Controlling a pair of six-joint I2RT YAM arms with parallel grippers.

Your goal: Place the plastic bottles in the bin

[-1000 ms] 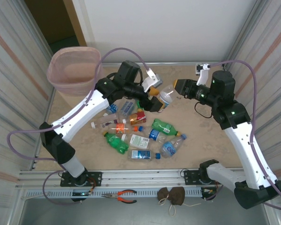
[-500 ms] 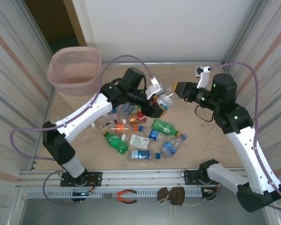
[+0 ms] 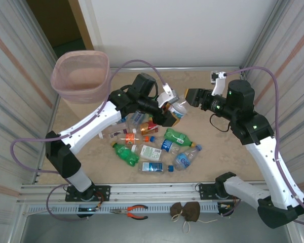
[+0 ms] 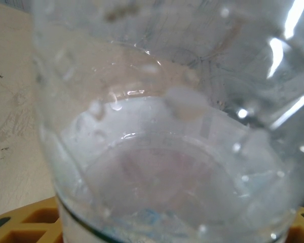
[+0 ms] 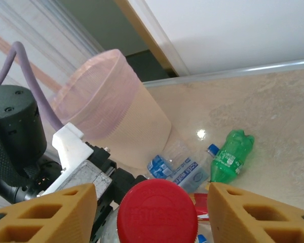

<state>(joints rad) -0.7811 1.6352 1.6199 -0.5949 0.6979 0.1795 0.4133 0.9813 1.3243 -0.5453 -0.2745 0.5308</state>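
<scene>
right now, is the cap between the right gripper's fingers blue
No, the cap of the clear bottle, sitting inside the open right gripper, is red in the right wrist view.

Robotics lab test cell, as I see it from the overhead camera. Both sides are closed by ribbed panel walls around a beige tabletop. An aluminium rail runs along the near edge, purple cables loop free, and pliers lie on the ledge below the rail.
</scene>
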